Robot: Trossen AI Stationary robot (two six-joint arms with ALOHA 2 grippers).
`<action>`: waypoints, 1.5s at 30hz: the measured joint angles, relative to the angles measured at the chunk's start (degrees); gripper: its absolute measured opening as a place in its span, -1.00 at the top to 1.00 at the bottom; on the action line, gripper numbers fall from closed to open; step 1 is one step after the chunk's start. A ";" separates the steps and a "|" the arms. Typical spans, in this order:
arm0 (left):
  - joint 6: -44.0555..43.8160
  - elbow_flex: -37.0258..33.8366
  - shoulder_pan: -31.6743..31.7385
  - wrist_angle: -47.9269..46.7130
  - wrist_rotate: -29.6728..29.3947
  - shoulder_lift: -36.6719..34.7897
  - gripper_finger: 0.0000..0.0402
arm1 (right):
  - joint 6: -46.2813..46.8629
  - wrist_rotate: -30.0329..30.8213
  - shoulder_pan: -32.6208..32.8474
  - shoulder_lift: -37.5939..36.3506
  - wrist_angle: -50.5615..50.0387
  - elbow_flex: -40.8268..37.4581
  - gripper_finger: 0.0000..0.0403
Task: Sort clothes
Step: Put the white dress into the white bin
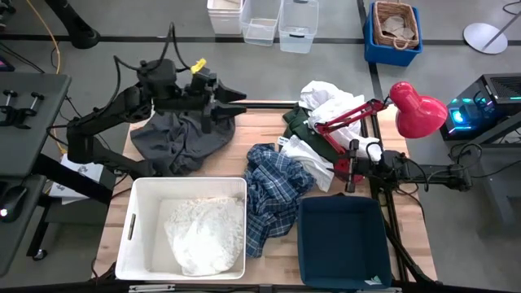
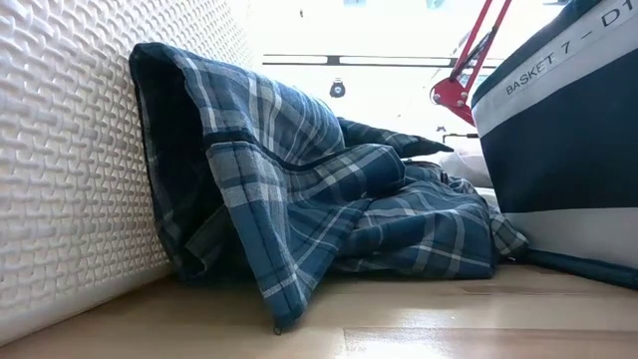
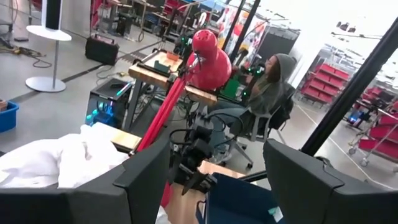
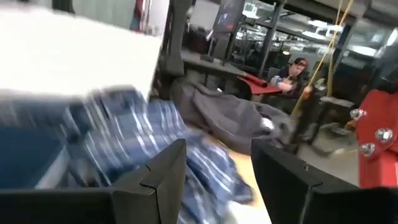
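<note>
The blue-and-white plaid shirt [image 1: 275,189] lies crumpled between the white bin [image 1: 146,213] and the navy bin [image 1: 342,240]. In the low view its folds [image 2: 299,189] lean against the white bin's wall. A dark grey garment [image 1: 181,140] lies at the far left. A dark green garment [image 1: 299,124] and white clothes [image 1: 330,102] lie under the red lamp's arm. A white garment [image 1: 205,234] lies in the white bin. My left gripper [image 1: 238,102] is open and empty above the grey garment's right edge. My right gripper [image 1: 346,171] is open and empty, right of the plaid shirt [image 4: 124,137].
A red desk lamp [image 1: 417,110] stands at the table's right, its arm [image 1: 342,120] slanting over the clothes. Clear containers [image 1: 281,23] and a blue crate [image 1: 393,31] sit beyond the far edge. People sit in the room behind [image 3: 273,81].
</note>
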 joint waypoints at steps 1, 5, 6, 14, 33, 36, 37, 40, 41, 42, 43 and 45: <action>-0.02 0.00 0.00 -0.14 -0.22 -0.19 -0.23 | 5.09 -1.48 0.11 0.08 2.53 -0.01 0.11; 0.00 0.00 0.00 -0.62 -0.37 -0.54 -0.23 | 33.50 -3.31 0.19 0.17 18.91 0.00 0.11; 0.01 0.00 0.00 -0.62 -0.39 -0.54 -0.23 | 38.81 -0.22 0.19 0.35 23.51 -0.02 0.11; 1.04 0.00 0.00 -0.96 -0.48 -0.46 -0.23 | 48.36 10.71 0.19 0.50 36.09 -0.02 0.11; 1.06 0.00 0.13 -3.60 -1.52 -0.48 -0.23 | 63.16 14.71 0.19 0.82 10.18 7.37 0.11; 0.99 0.00 0.13 -3.84 -2.84 -0.48 -0.23 | 63.70 17.45 0.19 1.93 -11.79 15.90 0.11; 1.01 0.00 0.13 -3.84 -2.99 -0.48 -0.23 | 63.74 18.82 0.19 2.69 -18.41 19.06 0.11; 1.01 0.00 0.15 -3.84 -3.03 -0.48 -0.23 | 66.45 24.52 0.19 6.23 -34.76 27.25 0.11; 0.99 0.00 0.15 -3.85 -3.01 -0.48 -0.23 | 67.72 26.33 0.19 7.80 -39.41 29.31 0.11; 0.98 0.00 0.15 -3.85 -3.02 -0.48 -0.23 | 69.28 27.98 0.16 9.48 -43.01 30.94 0.11; 0.98 0.00 0.15 -3.86 -3.03 -0.48 -0.23 | 71.41 29.44 0.10 11.25 -46.23 32.26 0.11; 0.96 0.00 0.15 -3.82 -3.03 -0.48 -0.23 | 76.84 31.85 -0.09 15.06 -52.45 33.56 0.11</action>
